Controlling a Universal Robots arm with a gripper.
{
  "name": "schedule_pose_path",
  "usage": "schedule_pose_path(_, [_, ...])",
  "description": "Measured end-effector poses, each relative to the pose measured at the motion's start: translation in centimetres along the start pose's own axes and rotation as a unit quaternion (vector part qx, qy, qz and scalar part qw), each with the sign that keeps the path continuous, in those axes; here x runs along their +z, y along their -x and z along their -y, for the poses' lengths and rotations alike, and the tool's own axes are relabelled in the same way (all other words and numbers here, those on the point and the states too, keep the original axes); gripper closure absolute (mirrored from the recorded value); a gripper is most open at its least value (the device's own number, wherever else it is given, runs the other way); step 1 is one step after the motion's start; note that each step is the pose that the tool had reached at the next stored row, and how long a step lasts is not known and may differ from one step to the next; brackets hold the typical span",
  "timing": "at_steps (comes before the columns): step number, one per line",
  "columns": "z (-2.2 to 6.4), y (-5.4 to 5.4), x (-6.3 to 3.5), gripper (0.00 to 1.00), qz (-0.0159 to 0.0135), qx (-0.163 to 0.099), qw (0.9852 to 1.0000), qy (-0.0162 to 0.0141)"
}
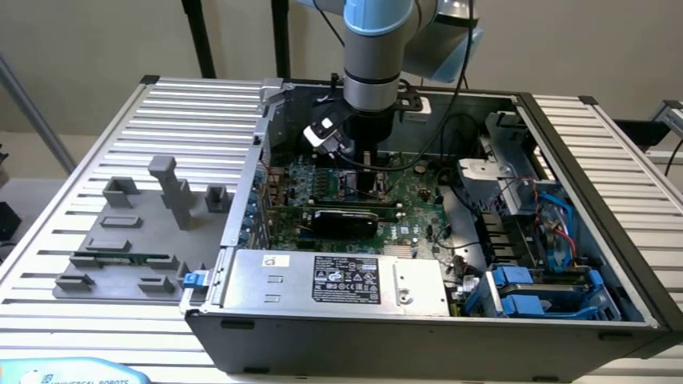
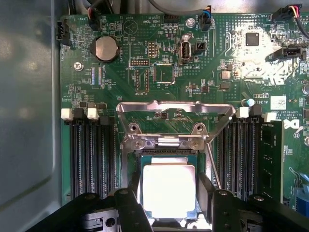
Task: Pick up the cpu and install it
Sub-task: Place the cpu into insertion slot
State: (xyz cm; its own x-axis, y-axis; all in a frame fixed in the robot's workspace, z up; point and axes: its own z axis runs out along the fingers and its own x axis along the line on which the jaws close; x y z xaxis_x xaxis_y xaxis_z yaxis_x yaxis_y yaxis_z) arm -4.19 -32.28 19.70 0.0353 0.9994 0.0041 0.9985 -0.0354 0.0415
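The cpu [image 2: 169, 191], a silvery-white square with a thin tan rim, sits squarely over the motherboard's socket [image 2: 166, 159]. The socket's metal load plate [image 2: 171, 108] is swung open. My gripper [image 2: 169, 203] has a black finger pressed against each side of the cpu and is shut on it. Whether the chip rests in the socket or hovers just above it cannot be told. In the exterior view the arm reaches straight down into the open computer case [image 1: 597, 160], with the gripper [image 1: 369, 172] low over the green motherboard [image 1: 411, 216].
Black memory slots [image 2: 91, 154] flank the socket on both sides. A power supply [image 1: 341, 280] and blue drive bays [image 1: 539, 292] fill the case's near side. On the exterior view's left, a grey fixture board [image 1: 128, 232] holds a green memory stick [image 1: 123, 260].
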Motion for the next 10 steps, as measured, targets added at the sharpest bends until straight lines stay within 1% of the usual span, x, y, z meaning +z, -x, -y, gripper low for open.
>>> schedule_pose_path(10, [-0.01,-0.25,0.13,0.45,0.0019,0.001,1.0000,-0.0001])
